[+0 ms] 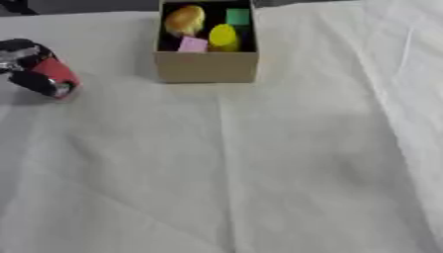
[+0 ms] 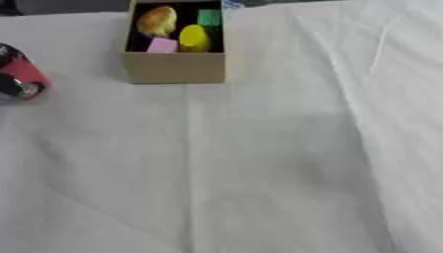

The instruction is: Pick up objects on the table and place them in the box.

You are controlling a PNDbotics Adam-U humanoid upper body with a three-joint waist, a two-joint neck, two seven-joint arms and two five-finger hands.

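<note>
The red object (image 1: 57, 72) sits in the left hand (image 1: 33, 66) at the left edge of the table, well apart from the box and level with its near wall. It looks like a short can or cup, though its exact kind is hard to tell. Its long axis runs on a slant, the upper end toward the far left and the lower end toward the near right, so it is tilted rather than upright. Dark fingers curl round it, with a silver part showing at its lower end; the hand is closed on it and seems to hold it just above the cloth, though whether it is fully clear of the cloth cannot be told.

The cardboard box (image 1: 206, 66) stands at the far middle of the table, open at the top. Inside lie a brownish oval thing (image 1: 184, 21), a green block (image 1: 237, 17), a yellow rounded piece (image 1: 222, 36) and a pink block (image 1: 192, 44), packed close together.

The step in hand looks like the carry: the object is picked up and not yet placed. The next move calls for bringing it rightward and away over the box's left wall, then letting go above what room is left inside.

The white cloth (image 1: 259, 163) covers the table, creased down the middle. The right hand shows in neither view
</note>
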